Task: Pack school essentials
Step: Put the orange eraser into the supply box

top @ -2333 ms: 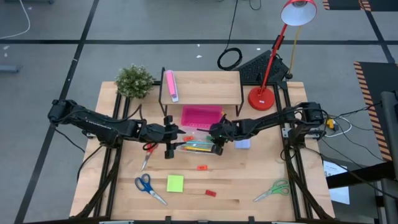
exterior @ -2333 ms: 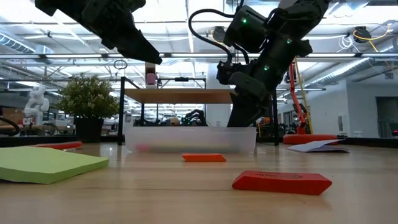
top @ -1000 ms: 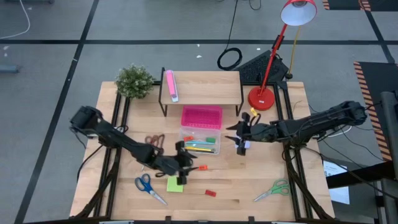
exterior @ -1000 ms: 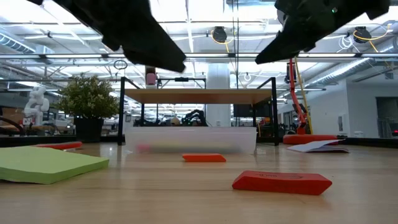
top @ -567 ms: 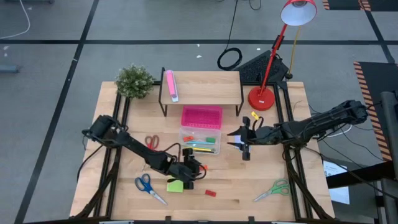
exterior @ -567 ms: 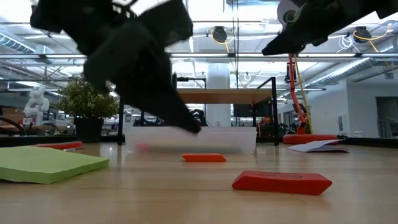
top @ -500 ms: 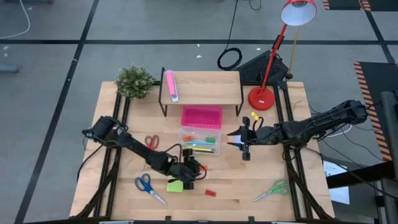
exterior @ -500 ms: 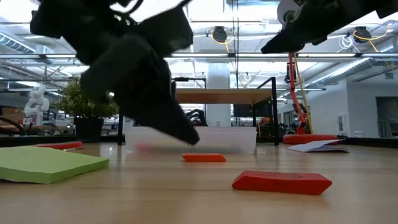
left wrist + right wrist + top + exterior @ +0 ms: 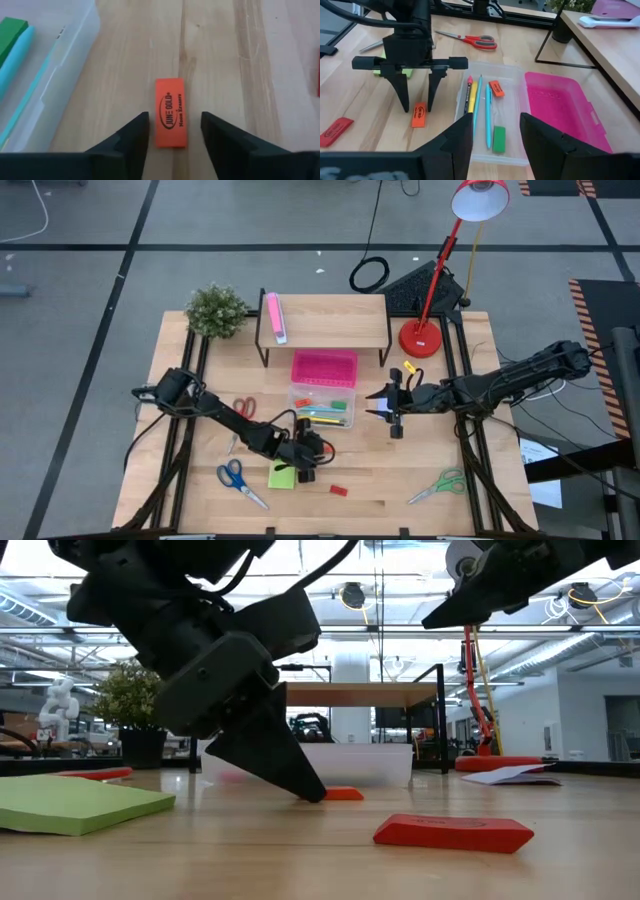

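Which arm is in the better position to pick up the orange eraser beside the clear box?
Left. Its open pincer is down at the table with the orange eraser between its fingers. The right pincer hovers open beyond the clear box.

Left tool low, fingers spread; right tool seemingly raised, fingers parted.

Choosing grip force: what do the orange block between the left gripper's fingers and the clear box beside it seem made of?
The orange block looks like matte rubber, probably an eraser, with printed lettering. The clear box looks like thin translucent plastic; pens show through it.
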You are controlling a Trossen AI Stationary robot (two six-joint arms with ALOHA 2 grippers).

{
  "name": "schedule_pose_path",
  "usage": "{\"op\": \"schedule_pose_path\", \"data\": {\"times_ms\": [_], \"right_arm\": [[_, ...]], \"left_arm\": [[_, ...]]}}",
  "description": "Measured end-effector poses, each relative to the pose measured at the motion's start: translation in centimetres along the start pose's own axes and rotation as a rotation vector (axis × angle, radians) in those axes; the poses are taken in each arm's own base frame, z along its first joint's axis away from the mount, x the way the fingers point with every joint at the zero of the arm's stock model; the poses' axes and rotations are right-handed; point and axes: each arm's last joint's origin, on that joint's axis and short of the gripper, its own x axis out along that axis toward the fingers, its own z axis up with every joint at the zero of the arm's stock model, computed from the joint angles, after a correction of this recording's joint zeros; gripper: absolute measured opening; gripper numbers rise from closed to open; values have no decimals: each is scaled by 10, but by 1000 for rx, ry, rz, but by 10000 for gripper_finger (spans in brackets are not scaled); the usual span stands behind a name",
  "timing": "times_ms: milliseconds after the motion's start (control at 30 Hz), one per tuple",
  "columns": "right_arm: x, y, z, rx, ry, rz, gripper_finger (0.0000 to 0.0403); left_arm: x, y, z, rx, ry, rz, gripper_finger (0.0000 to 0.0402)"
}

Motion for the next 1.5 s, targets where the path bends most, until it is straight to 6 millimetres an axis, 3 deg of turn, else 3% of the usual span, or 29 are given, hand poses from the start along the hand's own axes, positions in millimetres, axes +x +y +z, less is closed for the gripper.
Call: {"op": "schedule_pose_path", "data": {"times_ms": [167, 333, 567, 933, 1233, 1500], "right_arm": [[0, 0, 0, 0, 0, 0, 157], [0, 0, 0, 0, 0, 0, 157], [0, 0, 0, 3, 0, 1, 157], [0, 0, -1, 3, 15, 1, 157], [0, 0, -2, 12, 19, 1, 157], [0, 0, -4, 37, 42, 1, 157]], "left_arm": [[0, 0, 0, -2, 1, -4, 125], [0, 0, 0, -7, -4, 4, 95], [-3, 1, 3, -6, -18, 10, 100], [-42, 8, 33, 94, -116, -11, 103], [-71, 52, 58, 199, -120, 74, 104], [-60, 99, 65, 204, -75, 88, 104]]}}
